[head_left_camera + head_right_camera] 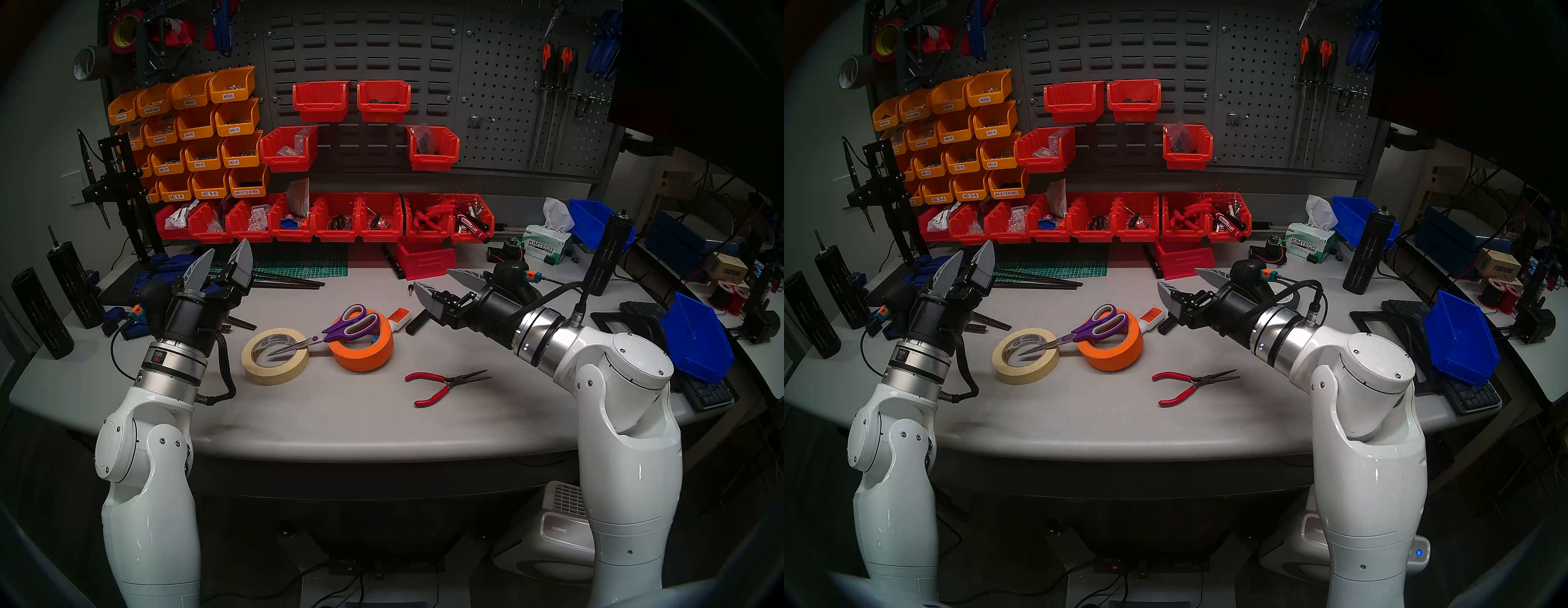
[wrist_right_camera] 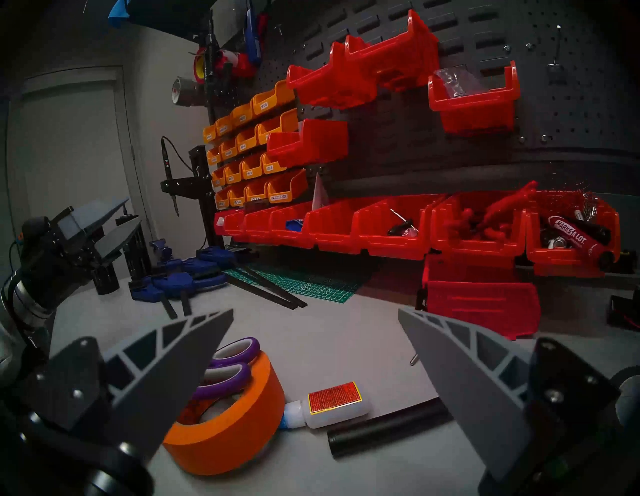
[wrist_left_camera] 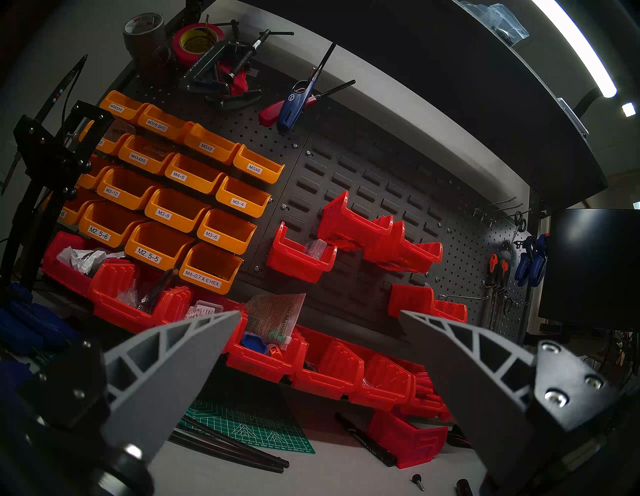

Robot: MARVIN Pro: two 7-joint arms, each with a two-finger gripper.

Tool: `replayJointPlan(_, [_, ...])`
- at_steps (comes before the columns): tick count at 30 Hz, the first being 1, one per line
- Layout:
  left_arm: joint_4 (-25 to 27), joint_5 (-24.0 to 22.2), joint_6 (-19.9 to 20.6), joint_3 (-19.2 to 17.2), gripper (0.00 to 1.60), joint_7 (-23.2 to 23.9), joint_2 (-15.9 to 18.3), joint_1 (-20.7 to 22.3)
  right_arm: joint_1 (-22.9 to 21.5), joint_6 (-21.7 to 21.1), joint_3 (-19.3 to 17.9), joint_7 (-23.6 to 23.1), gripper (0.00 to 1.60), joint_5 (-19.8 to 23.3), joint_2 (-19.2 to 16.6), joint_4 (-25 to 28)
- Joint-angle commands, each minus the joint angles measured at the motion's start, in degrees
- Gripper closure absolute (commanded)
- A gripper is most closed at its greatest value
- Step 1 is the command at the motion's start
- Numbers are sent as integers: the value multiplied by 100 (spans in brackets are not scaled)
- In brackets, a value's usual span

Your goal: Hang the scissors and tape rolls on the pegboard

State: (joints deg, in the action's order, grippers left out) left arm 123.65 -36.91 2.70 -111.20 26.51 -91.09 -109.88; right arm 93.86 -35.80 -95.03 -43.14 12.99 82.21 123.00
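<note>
Both arms hover above the counter [image 1: 466, 424], bent at the elbow. The left claw [image 1: 225, 259] tilts upward, fingers apart and empty; the right claw [image 1: 432, 284] points level toward the left, also apart and empty. Mid-counter, purple-handled scissors [image 1: 335, 329] bridge two flat rings: handles on the orange tape [image 1: 365, 352], silver blades across the cream tape [image 1: 273, 361]. The perforated grey pegboard [image 1: 500, 106] stands behind.
</note>
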Motion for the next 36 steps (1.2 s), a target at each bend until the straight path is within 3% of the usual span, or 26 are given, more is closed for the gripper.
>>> replayJointPlan(1, [162,-9,-34,2,0,10,7,66,-668,-210,226,-227,0,-70,-402,-200])
replayJointPlan(16, [152,-11,-35,2,0,16,11,69,-1386,-601,775,-798,0,-79,-751,-612])
replayJointPlan(23, [157,-10,-35,2,0,14,9,68,-1748,-680,842,-972,0,-49,-774,-861])
replayJointPlan(26, [160,-10,-35,2,0,12,8,67,-1834,-592,767,-962,0,-3,-723,-984])
replayJointPlan(34, [158,-10,-35,2,0,13,9,67,-1427,142,215,-613,0,145,-267,-827])
replayJointPlan(36, [206,16,121,-13,0,64,157,42,-1302,214,80,-568,0,223,-204,-727])
